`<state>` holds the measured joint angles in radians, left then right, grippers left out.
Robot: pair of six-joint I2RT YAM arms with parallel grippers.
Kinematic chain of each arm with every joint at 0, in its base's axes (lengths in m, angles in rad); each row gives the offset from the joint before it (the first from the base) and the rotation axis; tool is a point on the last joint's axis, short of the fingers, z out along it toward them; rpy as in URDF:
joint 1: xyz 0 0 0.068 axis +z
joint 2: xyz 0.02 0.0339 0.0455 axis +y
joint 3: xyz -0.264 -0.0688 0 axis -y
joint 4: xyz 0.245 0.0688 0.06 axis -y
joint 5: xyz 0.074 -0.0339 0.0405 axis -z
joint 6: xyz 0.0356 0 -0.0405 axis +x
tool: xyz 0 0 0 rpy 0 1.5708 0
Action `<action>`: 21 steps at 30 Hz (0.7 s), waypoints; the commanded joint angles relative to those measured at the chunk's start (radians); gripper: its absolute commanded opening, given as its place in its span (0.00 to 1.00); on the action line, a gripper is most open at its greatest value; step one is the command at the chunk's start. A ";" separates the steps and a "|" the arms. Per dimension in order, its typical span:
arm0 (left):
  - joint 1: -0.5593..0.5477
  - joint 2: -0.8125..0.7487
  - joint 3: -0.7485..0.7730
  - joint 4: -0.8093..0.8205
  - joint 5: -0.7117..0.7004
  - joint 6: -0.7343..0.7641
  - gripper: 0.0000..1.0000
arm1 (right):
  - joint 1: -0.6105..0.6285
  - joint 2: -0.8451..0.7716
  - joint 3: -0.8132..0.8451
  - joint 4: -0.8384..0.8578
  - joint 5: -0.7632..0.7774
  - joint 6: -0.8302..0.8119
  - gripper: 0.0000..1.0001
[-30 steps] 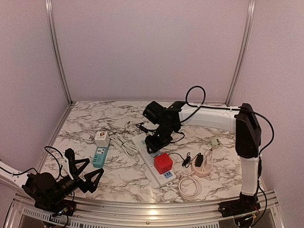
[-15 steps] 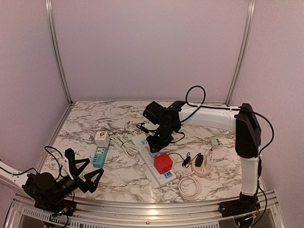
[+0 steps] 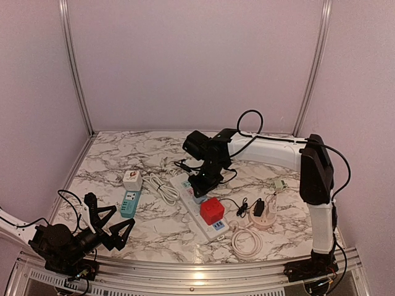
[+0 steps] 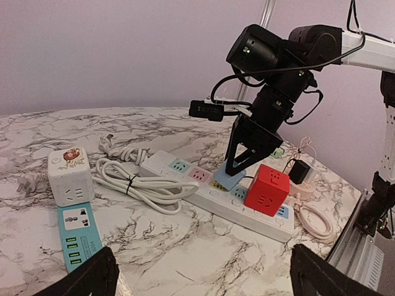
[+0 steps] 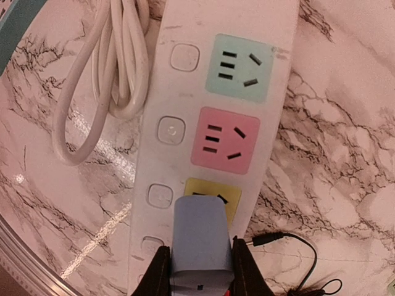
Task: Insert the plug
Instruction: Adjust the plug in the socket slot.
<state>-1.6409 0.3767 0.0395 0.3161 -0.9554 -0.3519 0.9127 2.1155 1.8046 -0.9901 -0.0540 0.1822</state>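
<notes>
In the right wrist view my right gripper [image 5: 200,269] is shut on a pale blue plug [image 5: 200,237], one finger on each side. The plug hangs over the white power strip [image 5: 179,92] and covers the lower part of its yellow socket [image 5: 229,196]. The green and pink sockets beyond it stand free. In the left wrist view the plug [image 4: 229,179] is tilted against the strip [image 4: 203,192], beside a red cube adapter [image 4: 266,189]; its prongs are hidden. My left gripper [image 3: 110,222] rests wide open at the near left, holding nothing.
A tied white cable [image 3: 162,188] lies left of the strip. A white cube adapter [image 3: 132,180] and a teal strip [image 3: 130,202] sit further left. A round socket with a black charger [image 3: 262,213], a coiled cable [image 3: 247,240] and a small green plug [image 3: 280,184] lie to the right.
My right gripper's jaws have closed onto the blue plug, and its arm has shifted slightly left over the strip. The left arm has not moved.
</notes>
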 commanded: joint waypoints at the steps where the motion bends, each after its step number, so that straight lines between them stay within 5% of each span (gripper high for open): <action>1: -0.005 -0.023 0.000 0.021 -0.020 0.011 0.99 | 0.008 0.086 0.004 0.036 0.047 -0.039 0.06; 21: -0.004 -0.032 0.004 0.009 -0.022 0.009 0.99 | 0.008 0.141 0.035 0.080 0.049 -0.042 0.04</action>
<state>-1.6409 0.3767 0.0395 0.3161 -0.9565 -0.3519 0.9134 2.1574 1.8553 -0.9649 -0.0429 0.1635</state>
